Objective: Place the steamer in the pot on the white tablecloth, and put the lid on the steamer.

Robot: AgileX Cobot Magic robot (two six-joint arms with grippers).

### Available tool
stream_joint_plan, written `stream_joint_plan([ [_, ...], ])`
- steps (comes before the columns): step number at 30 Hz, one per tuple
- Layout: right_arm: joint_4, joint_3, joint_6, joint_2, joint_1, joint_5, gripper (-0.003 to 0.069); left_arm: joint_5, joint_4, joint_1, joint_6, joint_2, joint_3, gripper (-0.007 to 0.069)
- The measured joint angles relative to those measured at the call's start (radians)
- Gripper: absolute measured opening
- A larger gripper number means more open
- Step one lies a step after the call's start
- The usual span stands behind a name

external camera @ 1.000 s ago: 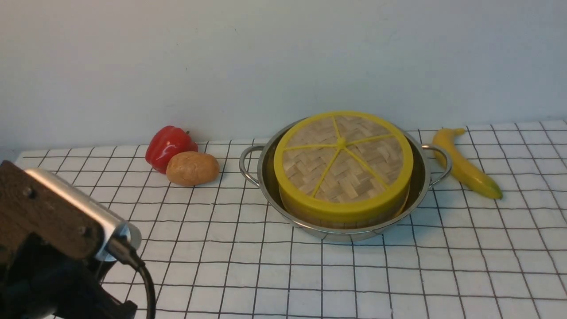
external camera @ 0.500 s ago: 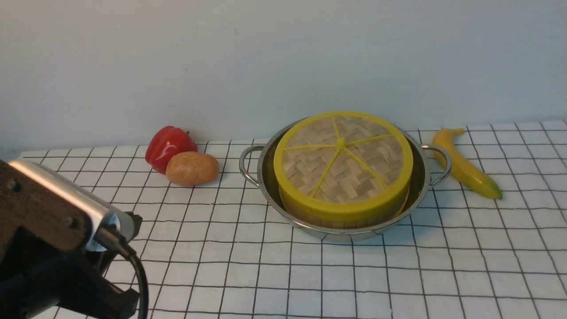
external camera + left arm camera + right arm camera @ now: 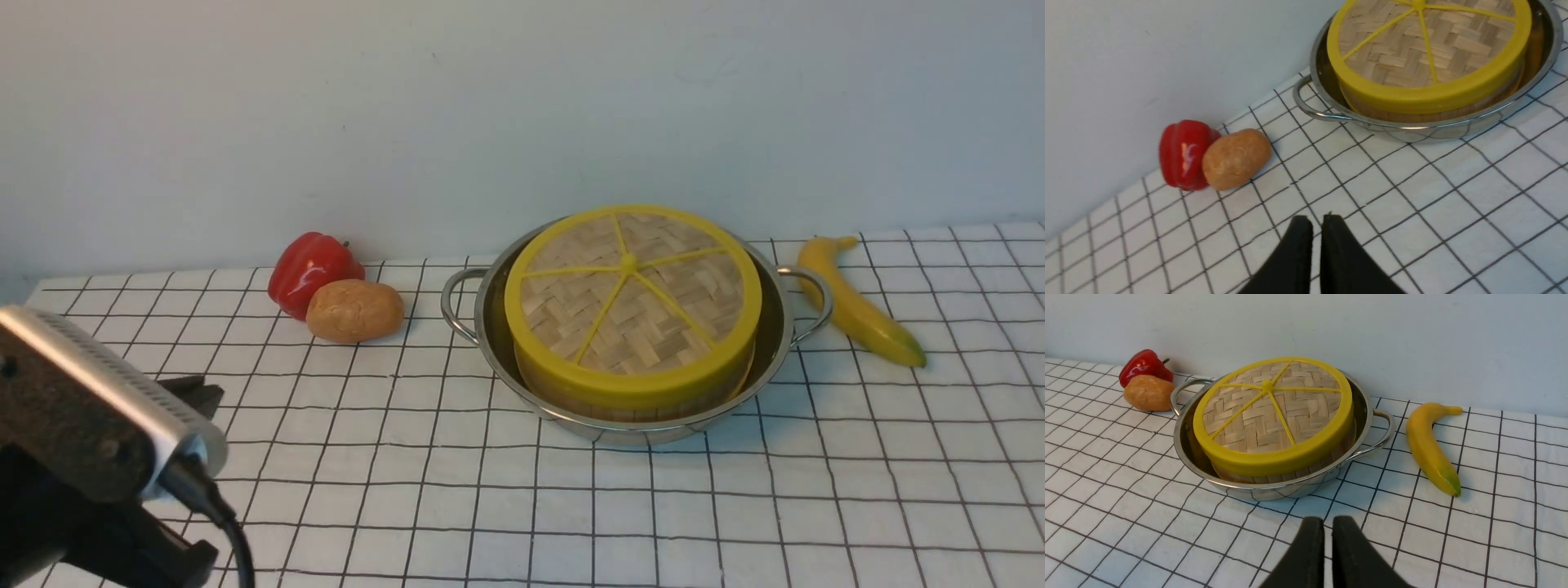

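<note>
Your steamer already sits inside the pot, which stands on the white tablecloth toward the back edge of the worktop, and the lid lies flat on top of the steamer, its yellow rim covering the basket's own. By the look of it, both parts of the job are done.

Your left hand is pinched nearly closed with nothing between the fingers, hanging above bare cloth near the front left corner, well apart from the pot. Your right hand is likewise narrow and empty, in front of the pot.

The danger now is disturbing what is finished. Swing the right arm forward and it could catch the pot's near rim or loop handle and shake the lid askew. On the left, a careless sweep toward the back could knock the potato, which touches the red bell pepper. The banana lies just beside the pot's other handle.
</note>
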Motion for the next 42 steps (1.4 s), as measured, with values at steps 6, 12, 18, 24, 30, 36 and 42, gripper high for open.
stream_joint_plan([
  [6, 0.000, 0.000, 0.000, 0.000, 0.000, -0.001, 0.0079, 0.000, 0.051, 0.112, 0.002, -0.148, 0.000, 0.0062],
  [12, 0.000, 0.000, 0.000, 0.000, 0.000, -0.001, 0.0101, 0.000, 0.053, 0.268, -0.007, -0.315, 0.000, 0.0075],
  [18, 0.000, 0.000, 0.000, 0.000, 0.000, -0.001, 0.0122, 0.002, 0.030, 0.361, -0.069, -0.417, 0.029, 0.0086],
  [24, 0.000, 0.000, 0.000, 0.000, 0.000, -0.001, 0.0139, -0.006, 0.013, 0.420, -0.150, -0.550, 0.304, 0.0096],
  [30, 0.001, 0.000, 0.000, 0.000, 0.000, -0.002, 0.0153, -0.124, 0.011, 0.422, -0.189, -0.663, 0.531, 0.0106],
  [36, 0.002, 0.002, 0.000, 0.000, 0.000, -0.001, 0.0169, -0.211, 0.006, 0.422, -0.196, -0.668, 0.599, 0.0117],
  [42, 0.002, 0.002, 0.000, 0.000, 0.000, -0.001, 0.0185, -0.230, 0.006, 0.422, -0.196, -0.668, 0.599, 0.0117],
])
